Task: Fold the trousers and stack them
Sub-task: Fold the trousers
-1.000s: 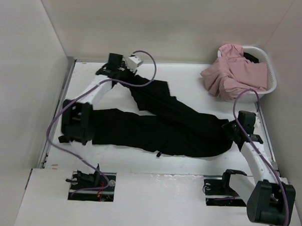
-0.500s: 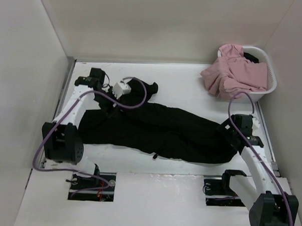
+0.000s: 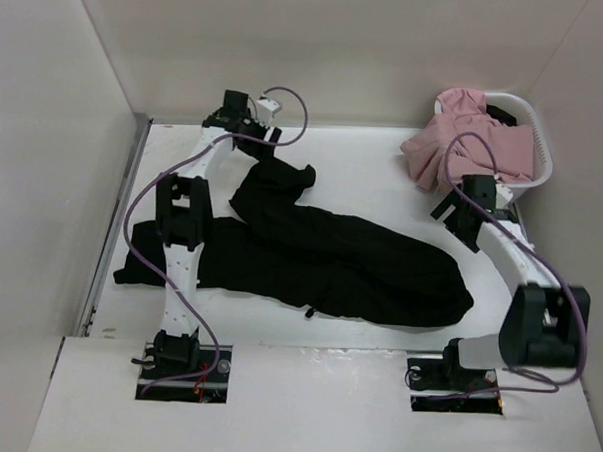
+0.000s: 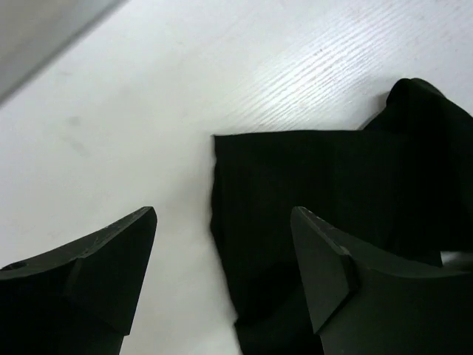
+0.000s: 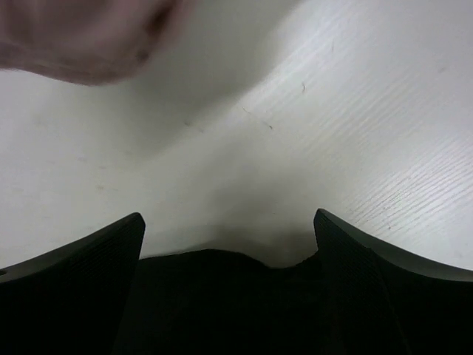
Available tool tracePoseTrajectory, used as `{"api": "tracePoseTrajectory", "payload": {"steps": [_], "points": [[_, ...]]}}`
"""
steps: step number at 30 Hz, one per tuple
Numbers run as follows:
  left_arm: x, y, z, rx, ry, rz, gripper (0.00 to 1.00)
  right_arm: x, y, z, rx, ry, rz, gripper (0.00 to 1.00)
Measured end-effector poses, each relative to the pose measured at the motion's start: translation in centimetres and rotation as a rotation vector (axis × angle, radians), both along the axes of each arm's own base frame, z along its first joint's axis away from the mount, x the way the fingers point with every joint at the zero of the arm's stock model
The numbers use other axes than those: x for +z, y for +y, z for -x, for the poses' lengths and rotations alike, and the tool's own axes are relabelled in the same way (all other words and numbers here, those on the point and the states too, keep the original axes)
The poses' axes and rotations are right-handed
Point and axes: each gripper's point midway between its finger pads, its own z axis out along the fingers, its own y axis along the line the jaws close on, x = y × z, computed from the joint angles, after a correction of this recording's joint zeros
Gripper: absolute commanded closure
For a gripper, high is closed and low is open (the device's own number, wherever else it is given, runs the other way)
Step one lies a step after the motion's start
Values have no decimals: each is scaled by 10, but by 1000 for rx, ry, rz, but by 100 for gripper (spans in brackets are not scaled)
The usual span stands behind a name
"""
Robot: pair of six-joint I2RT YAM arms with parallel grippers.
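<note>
The trousers [image 3: 320,262] are spread crumpled across the tabletop [image 3: 369,169], with one leg bent toward the far left. The left gripper [image 4: 222,214] is held open above that leg's end. The right gripper [image 5: 228,219] is held open and empty near the right end.

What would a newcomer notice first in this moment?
The black trousers sprawl unfolded across the middle of the table, one leg end kinked toward the far left. Pink garments spill from the white basket in the far right corner. Both the left gripper and right gripper are open, holding nothing.
</note>
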Motion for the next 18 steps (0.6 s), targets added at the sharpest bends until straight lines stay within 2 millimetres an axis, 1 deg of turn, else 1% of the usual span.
{"api": "tracePoseTrajectory", "payload": {"steps": [2, 3, 5, 7, 8, 10, 12, 13, 15, 16, 18], "points": [[-39, -15, -1, -8, 59, 1, 26, -38, 4, -1, 15, 111, -17, 0], [-58, -20, 1, -11, 94, 0, 26, -52, 7, -1, 22, 153, -24, 0], [-84, -25, 6, -11, 144, -5, 27, -76, 12, 2, 37, 222, -37, 0], [-85, -25, 1, -9, 122, -4, 30, -89, 16, 4, 48, 263, -43, 0], [-84, -25, 2, -6, 117, -1, 35, -93, 18, 5, 52, 276, -46, 0], [-88, -22, 8, -2, 129, -1, 55, -100, 22, 6, 60, 293, -49, 0], [-89, -19, 14, -7, 127, -8, 78, -101, 24, 4, 64, 293, -47, 15], [-90, -17, 19, -6, 133, -14, 88, -101, 25, 3, 67, 288, -47, 25], [-90, -12, 26, 3, 142, -30, 96, -101, 26, 0, 64, 278, -53, 45], [-89, -6, 28, 22, 142, -46, 97, -101, 27, -1, 65, 275, -59, 55], [-85, 4, 30, 61, 142, -71, 98, -102, 30, -2, 67, 267, -75, 79]]}}
